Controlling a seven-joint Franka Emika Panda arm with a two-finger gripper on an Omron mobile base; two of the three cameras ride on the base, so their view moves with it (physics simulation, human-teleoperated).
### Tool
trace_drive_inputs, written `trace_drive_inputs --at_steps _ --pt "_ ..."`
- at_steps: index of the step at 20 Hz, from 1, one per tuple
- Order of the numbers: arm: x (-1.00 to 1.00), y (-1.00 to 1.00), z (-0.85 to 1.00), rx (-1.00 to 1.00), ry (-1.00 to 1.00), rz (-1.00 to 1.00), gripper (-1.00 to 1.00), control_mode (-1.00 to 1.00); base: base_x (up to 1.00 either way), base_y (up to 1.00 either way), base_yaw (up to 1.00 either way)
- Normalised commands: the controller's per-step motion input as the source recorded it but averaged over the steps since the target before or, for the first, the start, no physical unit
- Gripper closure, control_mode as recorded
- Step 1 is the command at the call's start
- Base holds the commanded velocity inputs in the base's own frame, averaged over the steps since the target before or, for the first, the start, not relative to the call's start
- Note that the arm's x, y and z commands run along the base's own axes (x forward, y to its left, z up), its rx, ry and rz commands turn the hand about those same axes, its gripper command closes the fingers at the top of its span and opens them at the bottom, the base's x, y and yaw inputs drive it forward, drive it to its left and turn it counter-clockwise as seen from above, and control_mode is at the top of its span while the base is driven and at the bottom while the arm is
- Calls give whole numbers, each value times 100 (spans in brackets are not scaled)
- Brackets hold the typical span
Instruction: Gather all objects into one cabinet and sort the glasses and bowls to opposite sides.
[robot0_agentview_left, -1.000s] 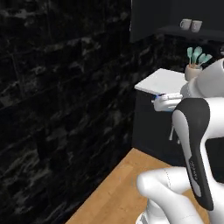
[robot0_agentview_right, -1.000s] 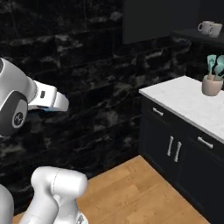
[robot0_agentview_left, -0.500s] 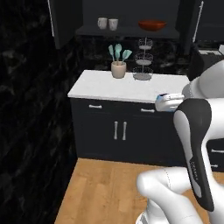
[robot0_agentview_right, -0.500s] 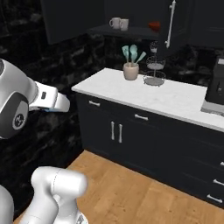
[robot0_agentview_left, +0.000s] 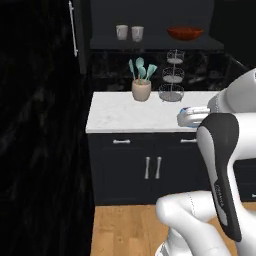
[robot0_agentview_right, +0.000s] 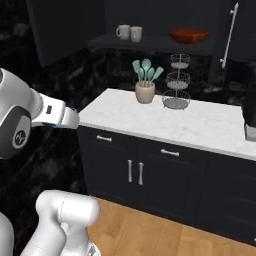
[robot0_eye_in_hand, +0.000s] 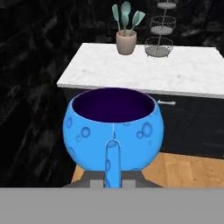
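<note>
Fingertips of the gripper (robot0_eye_in_hand: 113, 181) are mostly hidden behind the blue mug (robot0_eye_in_hand: 113, 129), which it holds upright and off the floor, near the white counter (robot0_agentview_left: 130, 117). Far on the open cabinet shelf (robot0_agentview_left: 150, 44), two cups (robot0_agentview_left: 129, 33) stand left and the red-brown bowl (robot0_agentview_left: 185, 33) right; below, the beige pot (robot0_agentview_left: 141, 90) holds teal spoons.

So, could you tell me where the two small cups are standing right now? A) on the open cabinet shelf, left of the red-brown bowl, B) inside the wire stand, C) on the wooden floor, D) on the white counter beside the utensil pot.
A: the two cups stand side by side on the dark shelf, with the red-brown bowl further right on it.
</note>
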Motion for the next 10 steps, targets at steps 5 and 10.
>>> trace_drive_inputs --at_steps 5,10 --pt "0 0 0 0 0 0 100 100 83 30 -19" --pt "0 0 0 0 0 0 100 100 70 6 -33"
